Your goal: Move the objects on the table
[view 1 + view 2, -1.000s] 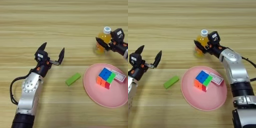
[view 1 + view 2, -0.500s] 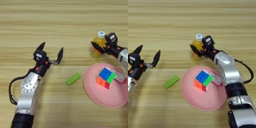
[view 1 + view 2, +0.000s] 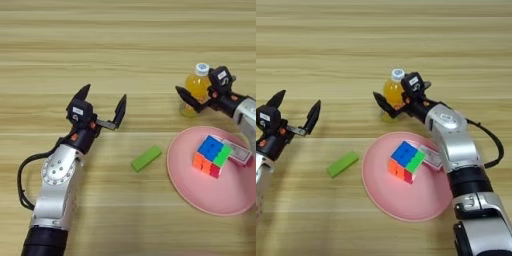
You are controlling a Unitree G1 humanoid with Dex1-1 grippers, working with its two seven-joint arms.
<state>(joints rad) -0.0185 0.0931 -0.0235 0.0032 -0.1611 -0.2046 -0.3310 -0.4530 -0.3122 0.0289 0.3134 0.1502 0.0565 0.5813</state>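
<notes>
The right end effector [image 3: 390, 102] is open at the bottle [image 3: 392, 94], its two black fingers set around the orange body, one finger [image 3: 381, 104] showing at the left side near the base and the other behind the bottle on the right. The bottle stands upright on the worktop [image 3: 125, 45], white cap up, just beyond the far edge of the plate [image 3: 185, 175] and apart from it. The right arm reaches in from the right edge, passing over the plate's right side.

The pink plate lies at the right of the scene, nearer than the bottle. On it sits the cube [image 3: 212, 156], about in the middle, and just to its right lies the card [image 3: 239, 153], touching or very close to the cube; which one cannot be told.

The green block [image 3: 146, 158] lies flat on the worktop to the left of the plate, close to its rim but clear of it, turned at a slant.

The left end effector [image 3: 102, 101] is at the left, well apart from the block and farther back, its fingers spread wide and holding nothing. Its arm comes up from the near left corner.
</notes>
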